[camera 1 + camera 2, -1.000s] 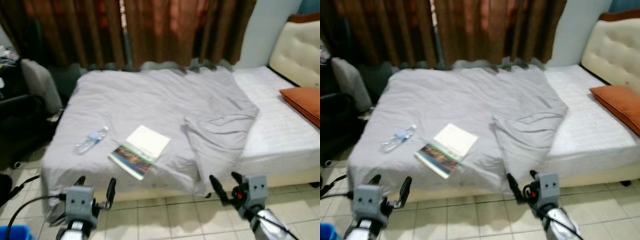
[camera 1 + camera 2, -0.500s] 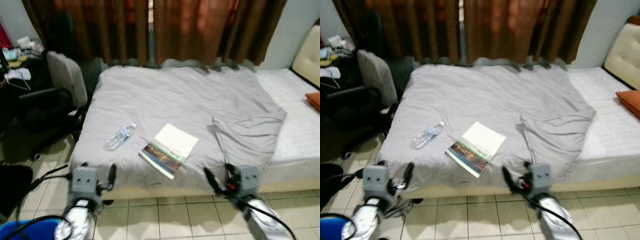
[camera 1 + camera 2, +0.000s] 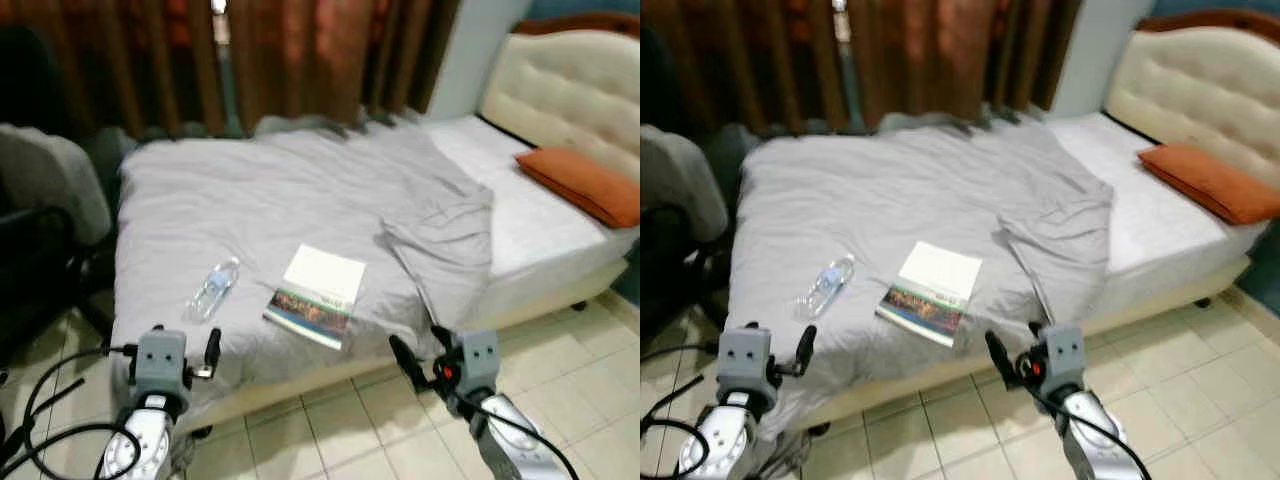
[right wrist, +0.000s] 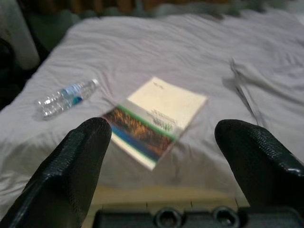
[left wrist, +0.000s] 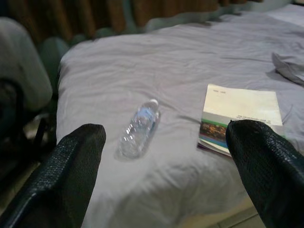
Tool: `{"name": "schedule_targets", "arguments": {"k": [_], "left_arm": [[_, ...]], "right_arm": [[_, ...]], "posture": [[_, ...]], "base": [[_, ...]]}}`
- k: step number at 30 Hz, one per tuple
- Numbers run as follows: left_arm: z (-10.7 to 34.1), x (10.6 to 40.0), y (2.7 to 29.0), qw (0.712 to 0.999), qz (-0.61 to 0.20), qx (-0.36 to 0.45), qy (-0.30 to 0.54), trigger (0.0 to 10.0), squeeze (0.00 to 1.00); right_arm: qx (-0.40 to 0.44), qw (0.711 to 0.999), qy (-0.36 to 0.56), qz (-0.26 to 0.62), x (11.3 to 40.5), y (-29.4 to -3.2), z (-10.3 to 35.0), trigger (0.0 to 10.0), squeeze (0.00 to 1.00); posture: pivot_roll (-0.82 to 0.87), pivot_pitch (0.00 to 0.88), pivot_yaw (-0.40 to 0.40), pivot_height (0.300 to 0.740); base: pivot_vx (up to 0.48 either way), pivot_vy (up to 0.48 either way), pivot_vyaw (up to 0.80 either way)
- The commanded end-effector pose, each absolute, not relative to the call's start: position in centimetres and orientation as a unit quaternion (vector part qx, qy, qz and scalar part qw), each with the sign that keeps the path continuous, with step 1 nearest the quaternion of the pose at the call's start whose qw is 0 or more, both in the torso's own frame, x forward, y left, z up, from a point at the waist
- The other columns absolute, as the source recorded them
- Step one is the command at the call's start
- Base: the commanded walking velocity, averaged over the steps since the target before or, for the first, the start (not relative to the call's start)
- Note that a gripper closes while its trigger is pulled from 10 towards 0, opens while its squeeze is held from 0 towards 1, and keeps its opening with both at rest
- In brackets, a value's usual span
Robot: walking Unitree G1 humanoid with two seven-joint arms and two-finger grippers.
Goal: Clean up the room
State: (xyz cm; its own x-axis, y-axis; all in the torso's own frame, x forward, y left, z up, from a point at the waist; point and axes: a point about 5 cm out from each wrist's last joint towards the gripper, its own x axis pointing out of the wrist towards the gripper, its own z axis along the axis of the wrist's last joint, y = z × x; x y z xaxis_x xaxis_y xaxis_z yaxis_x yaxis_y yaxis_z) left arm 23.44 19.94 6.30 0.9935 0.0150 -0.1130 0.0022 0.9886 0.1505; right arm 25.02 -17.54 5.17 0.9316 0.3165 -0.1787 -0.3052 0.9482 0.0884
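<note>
Nearest me, my left tool (image 3: 183, 352) and right tool (image 3: 418, 356) hover over the tiled floor (image 3: 560, 370) at the bed's near edge, both with fingers spread wide, holding nothing. Just beyond, on the grey blanket (image 3: 290, 190), a plastic bottle (image 5: 137, 129) lies ahead of the left tool and a book (image 4: 154, 119) ahead of the right. Farther off, I see an orange pillow (image 3: 585, 183) by the headboard (image 3: 565, 90).

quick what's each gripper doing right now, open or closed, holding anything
Left gripper: open, holding nothing, short of the bed's edge, facing the water bottle.
Right gripper: open, holding nothing, facing the book.
</note>
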Motion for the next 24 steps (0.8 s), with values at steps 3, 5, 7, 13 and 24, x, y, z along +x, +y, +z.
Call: {"name": "schedule_targets", "arguments": {"k": [3,5,7,13,24], "left_arm": [[6.41,23.99,19.05,0.996,-0.013,0.079,0.051,10.0,0.00],[6.44,24.07,18.99,0.995,-0.015,0.084,0.048,10.0,0.00],[6.45,24.38,18.80,0.995,-0.014,0.084,0.051,10.0,0.00],[6.58,24.52,18.54,0.996,-0.018,0.079,0.048,10.0,0.00],[6.38,24.51,18.45,0.995,-0.018,0.082,0.049,10.0,0.00]], "right_arm": [[0.019,0.985,0.089,0.148,25.22,-18.24,5.56,10.0,0.00],[0.019,0.985,0.089,0.148,25.23,-18.24,5.57,10.0,0.00],[0.021,0.986,0.084,0.146,25.27,-18.25,5.66,10.0,0.00],[0.022,0.986,0.082,0.145,25.24,-18.19,5.70,10.0,0.00],[0.023,0.985,0.085,0.147,25.09,-18.07,5.50,10.0,0.00]], "posture": [[-0.01,0.000,-0.027,0.740],[-0.01,0.000,-0.027,0.740],[-0.02,0.000,-0.024,0.740],[-0.02,0.000,-0.022,0.740],[-0.02,0.003,-0.020,0.740]], "base": [[0.000,0.446,-0.80],[0.000,0.446,-0.80],[0.000,0.000,0.00],[0.267,0.000,0.00],[0.461,0.000,0.00]]}}
